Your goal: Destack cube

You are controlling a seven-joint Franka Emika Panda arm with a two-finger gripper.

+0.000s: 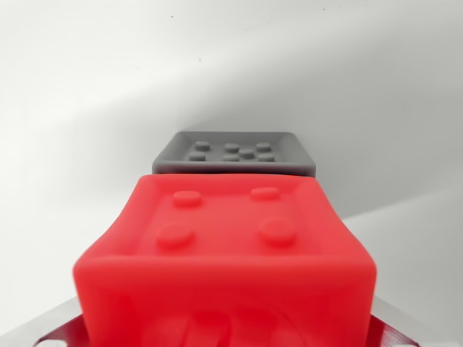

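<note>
Since the red cube (pixel 228 253) fills the lower half of the wrist view, so close that its near face blurs, the step in hand looks like carrying or setting it down away from the grey cube (pixel 235 154), which shows just behind its far top edge. Whether the red one rests on the white table (pixel 87 101), hangs in the air or still touches the grey one cannot be told from this angle. The claw's fingers are only partly visible; only bits of bright metal (pixel 43 329) show at the bottom corners, on either side of the red cube, so I cannot tell whether the claw is open or closed on it. Judging by how near the cube sits to the camera, it may well be gripped. To do the step well, the red cube should be kept level, with its four-studded top facing up, and moved clear to one side of the grey one before it is lowered, so that its edge does not catch the grey cube's raised rim. Nothing else lies on the table around them, and only a soft shadow falls behind the grey cube. The one obstacle is the grey cube itself, directly ahead.
</note>
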